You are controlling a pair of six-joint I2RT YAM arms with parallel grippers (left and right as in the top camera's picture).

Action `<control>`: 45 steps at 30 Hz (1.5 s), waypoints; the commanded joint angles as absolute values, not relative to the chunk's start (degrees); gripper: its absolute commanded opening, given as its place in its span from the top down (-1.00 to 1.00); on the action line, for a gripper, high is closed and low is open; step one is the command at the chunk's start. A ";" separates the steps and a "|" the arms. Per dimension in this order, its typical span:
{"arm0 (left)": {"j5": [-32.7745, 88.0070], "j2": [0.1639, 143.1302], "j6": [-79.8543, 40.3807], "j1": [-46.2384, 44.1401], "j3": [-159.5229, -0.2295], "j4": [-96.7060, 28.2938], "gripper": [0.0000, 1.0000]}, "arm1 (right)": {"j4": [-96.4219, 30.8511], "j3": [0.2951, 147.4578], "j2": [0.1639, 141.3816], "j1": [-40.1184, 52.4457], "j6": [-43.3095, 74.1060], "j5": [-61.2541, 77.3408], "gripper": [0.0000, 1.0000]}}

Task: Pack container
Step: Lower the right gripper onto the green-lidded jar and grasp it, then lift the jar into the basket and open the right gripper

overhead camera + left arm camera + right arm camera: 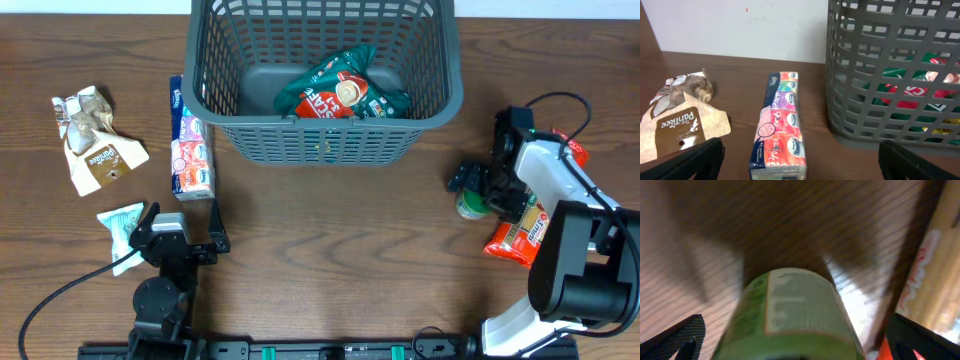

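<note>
The container (320,140), a large dark grey slotted basket, stands at the back centre and holds a green and red snack bag (340,90). In the left wrist view the container (890,75) is at the right, with the bag (912,92) showing through its slots. My left gripper (183,220) is open and empty near the front left. A pack of tissues (780,125) lies just ahead between its fingers (800,162). My right gripper (478,195) is open at the right, its fingers (800,342) on either side of a green can (790,310) without closing on it.
A brown and white snack bag (95,140) lies at the far left. A small teal and white packet (122,228) lies beside my left gripper. The tissue pack (190,140) lies along the container's left side. An orange packet (518,238) lies right of the green can (468,207).
</note>
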State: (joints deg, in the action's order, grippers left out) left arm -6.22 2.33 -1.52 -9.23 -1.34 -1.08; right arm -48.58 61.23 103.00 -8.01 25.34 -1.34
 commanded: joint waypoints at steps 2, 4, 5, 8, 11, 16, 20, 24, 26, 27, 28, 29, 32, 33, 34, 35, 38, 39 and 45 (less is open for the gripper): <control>-6.85 2.44 -1.85 -9.30 -0.67 -2.94 -0.97 | -46.83 58.85 102.35 -7.62 26.59 -1.89 -0.70; -6.85 2.44 -1.85 -9.30 -0.67 -2.94 -0.97 | -46.81 58.74 102.35 -7.62 26.81 -1.98 -0.52; -6.87 2.44 -1.85 -9.30 -0.67 -2.92 -0.97 | -46.63 58.74 102.35 -7.62 26.79 -1.93 -0.40; -6.85 2.44 -1.85 -9.30 -0.67 -2.94 -0.97 | -46.22 58.76 102.35 -7.62 27.03 -1.89 0.14; -6.85 2.44 -1.85 -9.30 -0.67 -2.94 -0.97 | -45.98 58.87 102.32 -7.62 27.00 -1.91 0.69; -6.85 2.44 -1.85 -9.30 -0.67 -2.92 -0.97 | -46.44 62.37 102.21 -7.62 26.17 -1.91 0.97; -6.85 2.44 -1.85 -9.30 -0.67 -2.94 -0.97 | -51.11 72.88 101.84 -7.62 23.22 -1.91 0.98; -6.87 2.44 -1.85 -9.30 -0.67 -2.94 -0.97 | -59.13 89.60 101.84 -7.62 19.81 -1.93 0.98; -6.87 2.44 -1.85 -9.30 -0.67 -2.94 -0.97 | -62.30 98.56 101.84 -7.53 18.33 -1.96 0.98; -6.87 2.44 -1.85 -9.30 -0.67 -2.94 -0.97 | -63.51 103.04 101.84 -7.40 17.85 -1.96 0.98; -6.87 2.44 -1.85 -9.30 -0.67 -2.94 -0.97 | -64.45 107.42 101.84 -7.16 17.26 -1.98 0.98; -6.87 2.44 -1.85 -9.30 -0.67 -2.94 -0.97 | -65.19 111.59 101.84 -6.87 16.27 -1.93 0.98; -6.85 2.44 -1.85 -9.30 -0.67 -2.94 -0.97 | -65.39 122.10 101.84 -4.54 8.97 0.10 0.98; -6.85 2.44 -1.85 -9.30 -0.67 -2.94 -0.97 | -65.12 124.36 101.84 -3.44 4.89 2.17 0.98; -6.87 2.44 -1.85 -9.30 -0.67 -2.94 -0.97 | -64.88 126.89 101.84 -1.48 -1.89 5.82 0.98; -6.85 2.44 -1.85 -9.30 -0.67 -2.94 -0.97 | -64.93 128.11 101.84 0.01 -6.04 7.86 0.98; -6.85 2.44 -1.85 -9.30 -0.67 -2.96 -0.97 | -65.23 129.23 101.86 5.93 -17.12 11.53 0.98; -6.85 2.44 -1.85 -9.30 -0.67 -2.96 -0.97 | -65.30 129.21 101.95 7.64 -18.90 11.46 0.98; -6.85 2.44 -1.85 -9.30 -0.67 -2.96 -0.97 | -63.16 129.10 105.78 15.97 -23.66 6.50 0.98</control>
